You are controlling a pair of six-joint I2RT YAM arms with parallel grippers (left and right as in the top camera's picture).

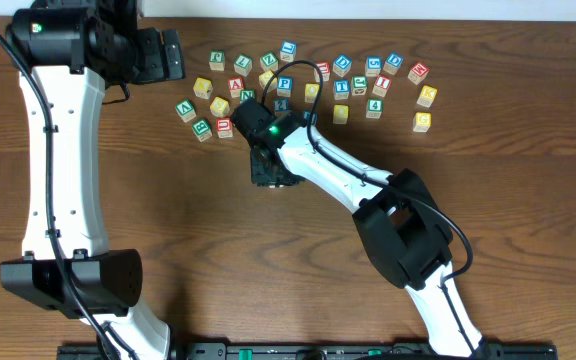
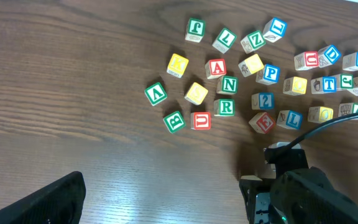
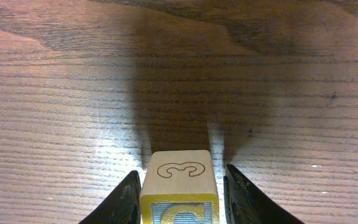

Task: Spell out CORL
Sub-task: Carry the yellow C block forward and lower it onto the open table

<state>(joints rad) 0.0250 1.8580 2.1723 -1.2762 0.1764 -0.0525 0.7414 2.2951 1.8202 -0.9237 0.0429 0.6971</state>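
In the right wrist view, a wooden cube [image 3: 179, 180] with a yellow-framed face stands on the table. My right gripper [image 3: 182, 171] straddles it with its jaws slightly apart, and a thin gap shows at the right finger [image 3: 241, 196]. Overhead, that gripper [image 1: 268, 170] sits just below the cluster of letter cubes [image 1: 308, 90]. A green R cube [image 2: 227, 107] and a blue L cube [image 2: 289, 119] lie in the cluster among several yellow-topped cubes [image 2: 196, 93]. My left gripper [image 1: 178, 57] hovers open and holds nothing at the upper left, away from the cubes.
Red-lettered cubes [image 2: 200, 120] and other green and blue cubes [image 2: 156, 93] crowd the cluster at the back of the table [image 1: 168, 220]. The right arm [image 1: 368, 190] stretches diagonally from the front edge. The left arm [image 1: 53, 150] stands along the left side.
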